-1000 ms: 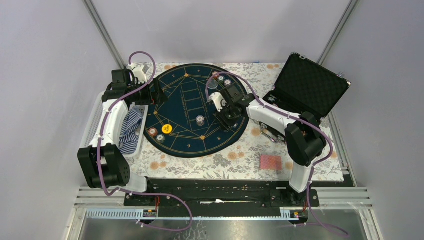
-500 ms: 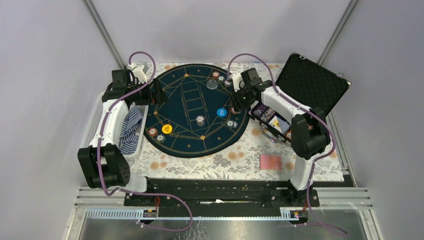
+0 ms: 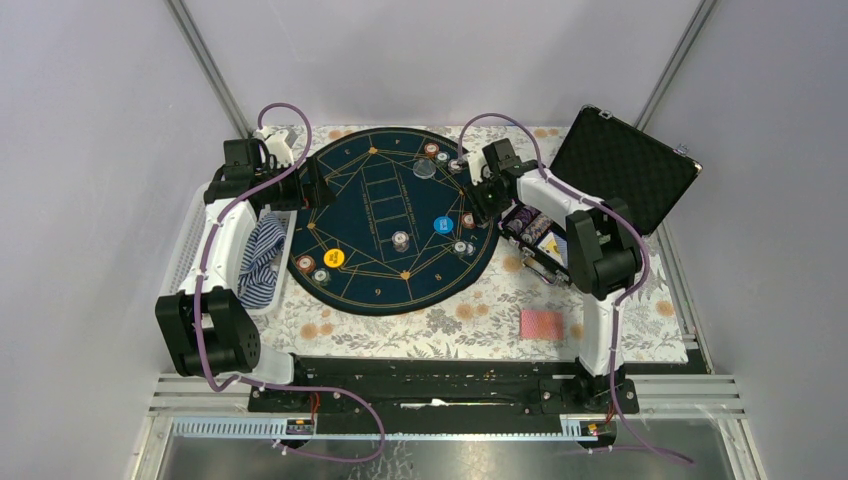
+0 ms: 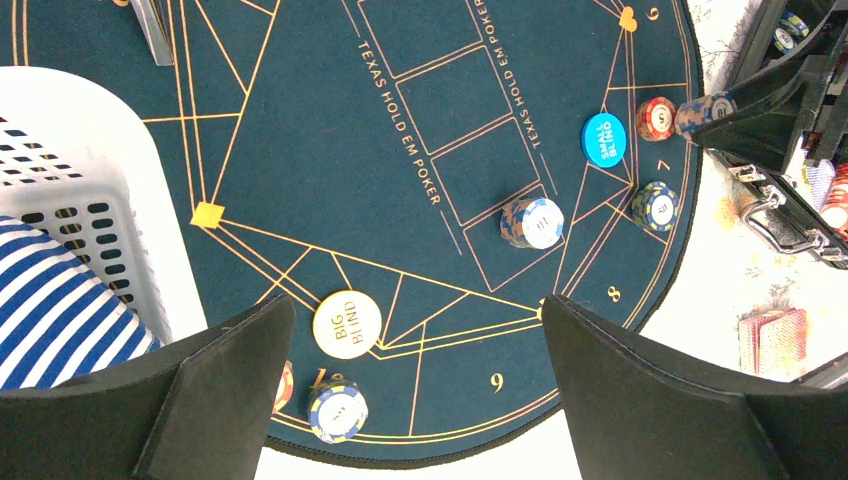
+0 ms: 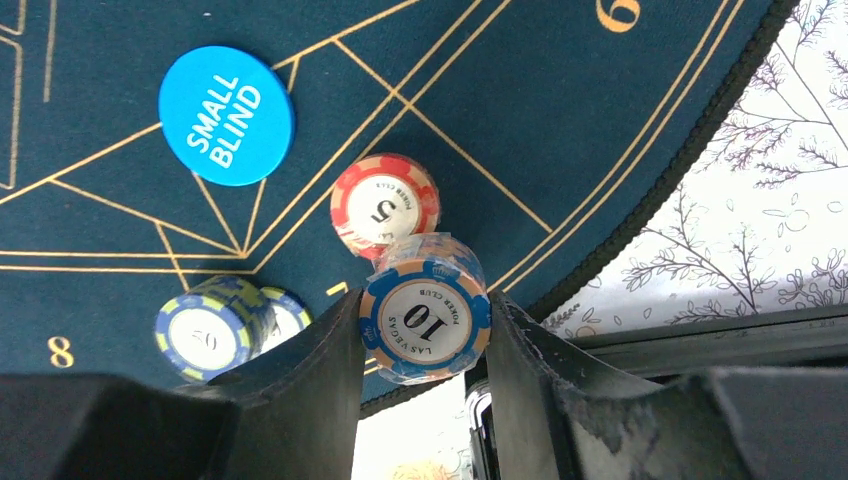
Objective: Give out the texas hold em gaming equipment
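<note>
Your left claw (image 4: 415, 305) hangs wide open and empty above the dark-blue mat (image 4: 300, 130). Outside its left finger sits the white basket (image 4: 90, 190) with a striped cloth (image 4: 50, 320). Between its fingers, close to the left one, lies the yellow BIG BLIND button (image 4: 347, 323). A blue-edged chip stack (image 4: 337, 411) sits just nearer the claw, at the mat's rim. Ahead of the right finger stands a tan-and-blue chip stack (image 4: 532, 222).

Your right claw (image 5: 423, 300) is clamped on a stack of chips marked 10 (image 5: 425, 320), held over the mat's rim. Just ahead of its tips lies a red 5 chip (image 5: 385, 203); whether it touches the held stack, you cannot tell. The blue SMALL BLIND button (image 5: 227, 115) lies farther ahead toward the left, and blue-and-yellow chips (image 5: 205, 328) sit beside the left finger. The red-backed cards (image 3: 542, 324) lie well apart, back toward the arm's base.
</note>
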